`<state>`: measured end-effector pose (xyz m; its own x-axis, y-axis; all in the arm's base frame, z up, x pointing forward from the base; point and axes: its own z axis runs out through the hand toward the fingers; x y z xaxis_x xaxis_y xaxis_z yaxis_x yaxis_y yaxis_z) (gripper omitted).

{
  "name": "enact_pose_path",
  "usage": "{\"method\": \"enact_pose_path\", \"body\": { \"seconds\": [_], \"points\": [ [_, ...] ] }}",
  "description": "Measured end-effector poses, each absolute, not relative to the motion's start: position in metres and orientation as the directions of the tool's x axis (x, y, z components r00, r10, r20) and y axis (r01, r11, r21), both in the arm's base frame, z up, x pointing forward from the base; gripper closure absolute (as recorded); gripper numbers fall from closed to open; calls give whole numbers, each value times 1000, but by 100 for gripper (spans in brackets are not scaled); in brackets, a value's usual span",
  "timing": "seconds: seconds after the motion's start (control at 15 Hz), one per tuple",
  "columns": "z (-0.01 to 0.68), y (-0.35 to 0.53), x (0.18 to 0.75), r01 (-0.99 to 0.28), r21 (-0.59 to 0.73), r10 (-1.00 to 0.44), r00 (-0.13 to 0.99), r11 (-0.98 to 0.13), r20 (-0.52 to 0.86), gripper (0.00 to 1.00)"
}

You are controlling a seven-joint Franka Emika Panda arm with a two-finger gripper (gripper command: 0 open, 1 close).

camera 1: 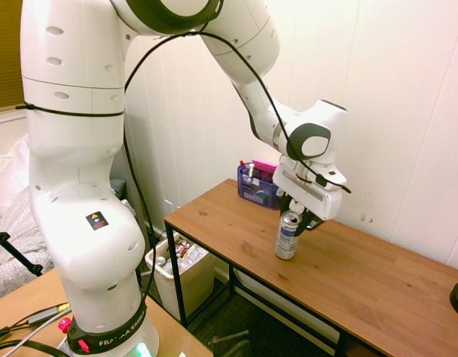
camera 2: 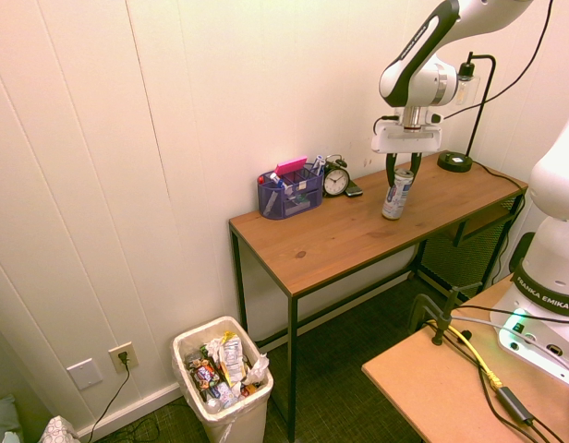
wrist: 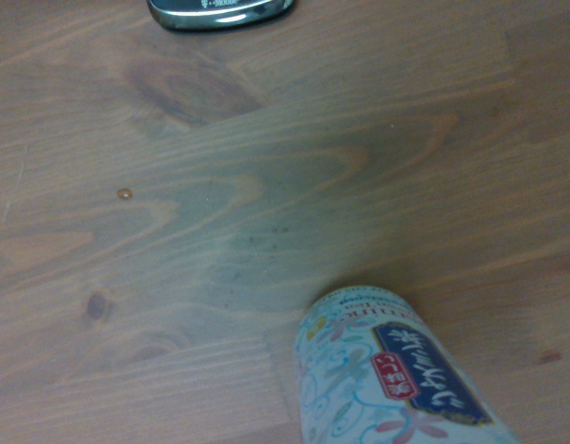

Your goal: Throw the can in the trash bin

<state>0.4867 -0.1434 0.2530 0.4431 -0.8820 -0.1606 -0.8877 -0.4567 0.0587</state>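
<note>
The white arm reaches over the wooden desk (camera 1: 378, 282), wrist bent so the gripper (camera 2: 402, 173) points straight down. Its 2 fingers are closed around the top of the can (camera 1: 288, 236), a slim silver cylinder standing upright mid-desk. The cream plastic bin (camera 2: 220, 395), tapered and full, sits on the floor beside the desk's end.
</note>
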Motion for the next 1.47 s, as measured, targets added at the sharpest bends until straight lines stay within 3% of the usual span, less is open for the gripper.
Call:
{"method": "enact_pose_path", "body": {
  "seconds": [0.2, 0.47, 0.8, 1.27, 1.47],
  "points": [
    [275, -144, 482, -884, 31, -877, 457, -466, -144, 100],
    [357, -111, 462, -851, -10, -847, 525, -526, -88, 100],
    [433, 71, 442, -773, 13, -773, 634, -634, 30, 100],
    [408, 301, 413, -617, 109, -609, 787, -779, 99, 100],
    [395, 337, 456, -558, 136, -550, 830, -819, 95, 100]
  ]
}}
